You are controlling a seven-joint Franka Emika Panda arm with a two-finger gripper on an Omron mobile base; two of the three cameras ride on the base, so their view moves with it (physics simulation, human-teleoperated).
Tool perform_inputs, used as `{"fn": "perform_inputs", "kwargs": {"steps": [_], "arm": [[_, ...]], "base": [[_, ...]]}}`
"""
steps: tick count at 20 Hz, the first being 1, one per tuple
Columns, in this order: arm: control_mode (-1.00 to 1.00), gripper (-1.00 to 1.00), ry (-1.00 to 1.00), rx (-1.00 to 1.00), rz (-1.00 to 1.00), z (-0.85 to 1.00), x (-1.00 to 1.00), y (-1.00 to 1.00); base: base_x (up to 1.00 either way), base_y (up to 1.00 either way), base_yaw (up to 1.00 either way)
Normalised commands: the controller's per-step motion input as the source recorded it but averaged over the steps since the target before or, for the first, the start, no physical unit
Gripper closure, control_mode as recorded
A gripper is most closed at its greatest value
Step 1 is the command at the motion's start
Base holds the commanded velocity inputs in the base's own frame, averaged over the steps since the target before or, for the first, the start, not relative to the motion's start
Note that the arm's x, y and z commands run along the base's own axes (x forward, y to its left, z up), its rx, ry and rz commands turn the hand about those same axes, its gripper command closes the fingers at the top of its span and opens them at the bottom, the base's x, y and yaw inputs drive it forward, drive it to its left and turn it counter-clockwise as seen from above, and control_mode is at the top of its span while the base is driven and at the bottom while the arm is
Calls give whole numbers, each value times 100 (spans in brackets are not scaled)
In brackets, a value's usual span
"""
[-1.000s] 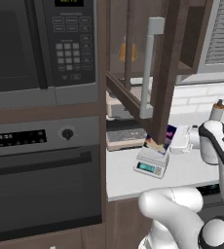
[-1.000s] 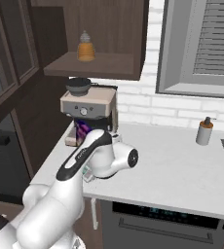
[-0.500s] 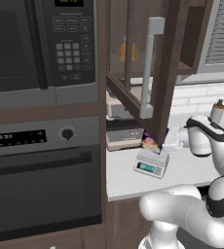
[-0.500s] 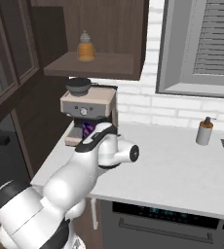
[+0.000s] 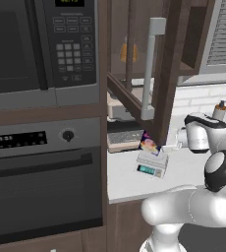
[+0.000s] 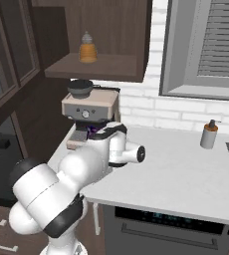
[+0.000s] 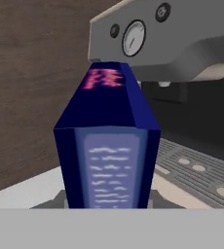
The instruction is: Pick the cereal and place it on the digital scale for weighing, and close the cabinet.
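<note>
My arm has swung left; the shut gripper holds the cereal [image 7: 107,146] upright over the scale [image 5: 151,164] near the counter's [image 6: 186,174] left edge.

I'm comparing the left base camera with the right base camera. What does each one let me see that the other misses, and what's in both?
Left camera: the microwave, the oven below it, the silver door handle and the scale. Right camera: the coffee machine's round gauge and the dishwasher under the counter. Both: the cereal box, the orange bottle, the soap bottle and the robot's arm.
</note>
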Motion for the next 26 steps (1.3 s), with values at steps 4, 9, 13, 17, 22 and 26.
{"fn": "perform_inputs", "kwargs": {"steps": [4, 9, 13, 17, 22, 26], "arm": [[-100, 100, 6, 0, 6, -3, 4, 0], [-100, 100, 0, -1, 0, 7, -13, -10], [-100, 100, 0, 0, 0, 14, -3, -13], [-100, 100, -2, 0, 0, 9, -12, -9], [-100, 100, 0, -4, 0, 7, -46, 0], [-100, 100, 0, -2, 0, -1, -10, 0]], "base": [[0, 0, 0], [0, 0, 0], [0, 0, 0], [0, 0, 0], [0, 0, 0], [0, 0, 0]]}}
